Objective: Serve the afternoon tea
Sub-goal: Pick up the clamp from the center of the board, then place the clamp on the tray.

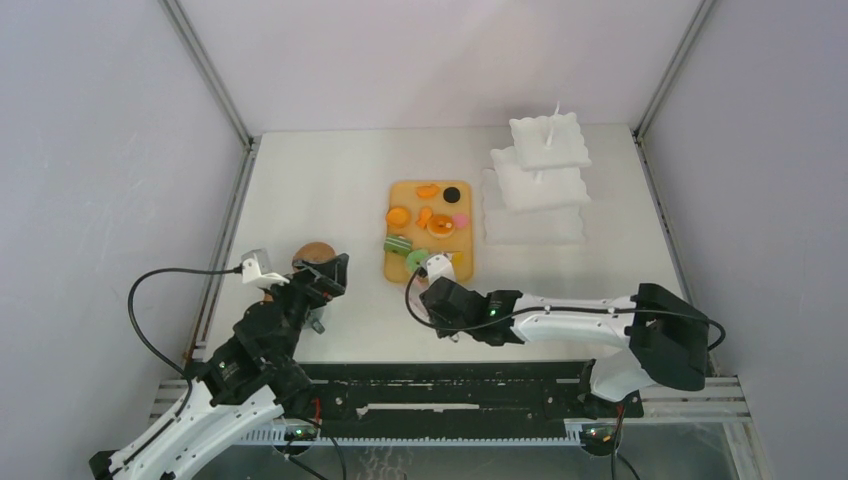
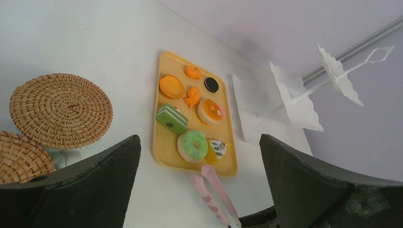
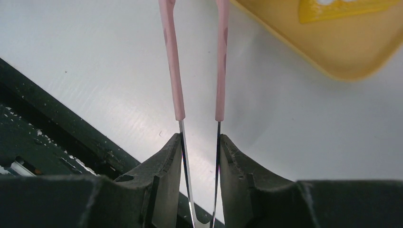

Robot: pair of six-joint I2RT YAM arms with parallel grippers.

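Observation:
Toy pastries lie on a yellow tray (image 1: 390,270): a green donut (image 2: 193,145), a yellow wedge (image 2: 216,149), an orange tart (image 2: 171,86), a black round (image 2: 211,84) and a green striped slice (image 2: 172,118). My right gripper (image 1: 436,285) is shut on the metal handle end of thin pink tongs (image 3: 173,61). The tongs' two arms stand apart, and their tips (image 2: 208,173) lie just short of the tray's near edge by the wedge (image 3: 342,7). My left gripper (image 1: 330,275) hangs open and holds nothing, over two woven coasters (image 2: 61,109) at the table's left.
A white tiered serving stand (image 1: 540,180) rises right of the tray at the back. The second coaster (image 2: 21,159) lies by the left finger. A black rail (image 3: 43,123) runs along the table's near edge under my right gripper.

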